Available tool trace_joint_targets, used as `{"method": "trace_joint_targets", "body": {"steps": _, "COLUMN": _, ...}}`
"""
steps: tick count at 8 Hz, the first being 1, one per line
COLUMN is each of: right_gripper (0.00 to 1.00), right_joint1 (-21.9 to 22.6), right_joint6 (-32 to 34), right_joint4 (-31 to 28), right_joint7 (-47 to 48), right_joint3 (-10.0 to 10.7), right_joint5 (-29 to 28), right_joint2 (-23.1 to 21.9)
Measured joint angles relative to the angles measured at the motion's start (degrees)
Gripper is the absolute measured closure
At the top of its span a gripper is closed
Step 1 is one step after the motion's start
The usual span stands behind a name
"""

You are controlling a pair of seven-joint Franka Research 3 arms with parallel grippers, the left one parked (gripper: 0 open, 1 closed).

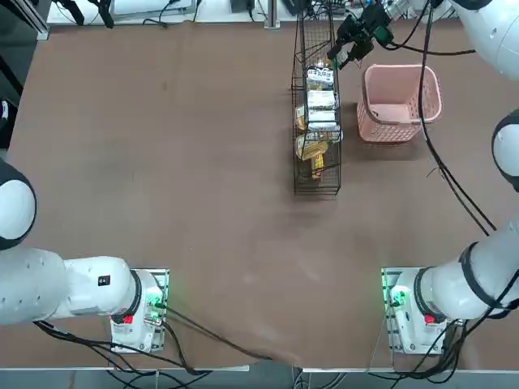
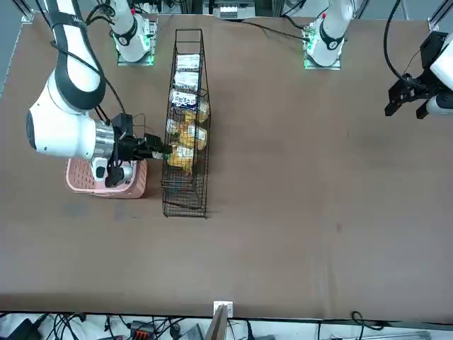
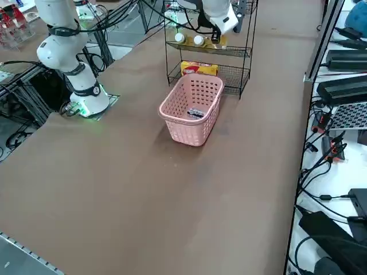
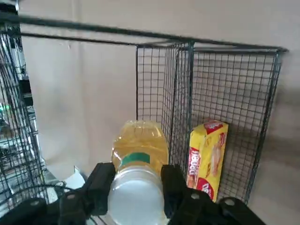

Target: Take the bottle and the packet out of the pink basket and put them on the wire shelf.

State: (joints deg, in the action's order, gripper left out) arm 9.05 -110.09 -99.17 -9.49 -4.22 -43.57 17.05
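Observation:
My right gripper is shut on the bottle, a clear bottle with a white cap and yellow-amber contents. The bottle is held inside the wire shelf, cap toward the camera. From overhead the gripper hangs at the far end of the shelf, just beyond the pink basket. In the front view the gripper reaches into the side of the shelf. The packet, whitish with dark print, lies on the floor of the basket.
A yellow box stands in the shelf beside the bottle, also seen on the lower tier. Other white-capped bottles and several packets fill the shelf. Cables trail across the table by the right arm.

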Motion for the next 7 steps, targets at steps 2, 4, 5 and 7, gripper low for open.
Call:
{"method": "trace_joint_targets", "body": {"steps": 2, "right_gripper": 0.44, "right_joint1": 0.00, "right_joint6": -1.99, "right_joint4": 0.00, "right_joint7": -0.06, "right_joint3": 0.00, "right_joint5": 0.00, "right_joint2": 0.80}}
{"method": "trace_joint_targets", "body": {"steps": 4, "right_gripper": 0.44, "right_joint1": 0.01, "right_joint6": -2.74, "right_joint4": 0.04, "right_joint7": -0.12, "right_joint3": -0.11, "right_joint5": -0.19, "right_joint2": 1.68}}
{"method": "trace_joint_targets", "body": {"steps": 5, "right_gripper": 0.44, "right_joint1": 0.02, "right_joint6": -2.84, "right_joint4": 0.08, "right_joint7": -0.12, "right_joint3": -0.21, "right_joint5": -0.20, "right_joint2": 1.72}}
{"method": "trace_joint_targets", "body": {"steps": 7, "right_gripper": 0.44, "right_joint1": 0.02, "right_joint6": -2.87, "right_joint4": 0.08, "right_joint7": -0.12, "right_joint3": -0.22, "right_joint5": -0.20, "right_joint2": 1.75}}
